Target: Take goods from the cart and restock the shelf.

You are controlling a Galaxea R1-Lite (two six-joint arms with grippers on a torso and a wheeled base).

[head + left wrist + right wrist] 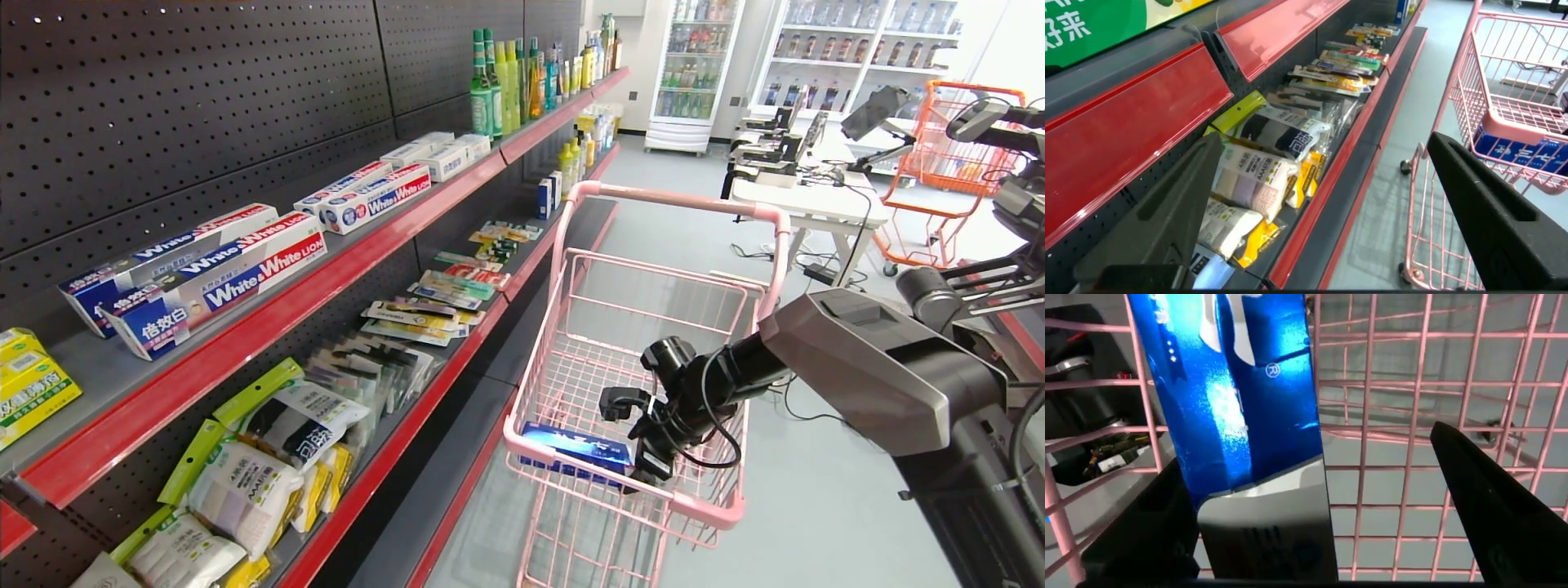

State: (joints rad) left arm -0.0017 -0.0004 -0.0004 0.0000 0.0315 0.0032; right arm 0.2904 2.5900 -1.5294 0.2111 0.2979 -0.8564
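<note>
In the cart [678, 198], printed blue box [575, 445]

The robot's grey right arm [865, 367] slants forward and down from the right. Its black wrist [694, 392] dips inside the pink wire cart [678, 200] at the near rim, and the right end effector [1310, 449] has its fingers [1503, 506] spread wide. The left end effector [1323, 143] is held level, dark fingers [1167, 212] likewise parted.
</note>
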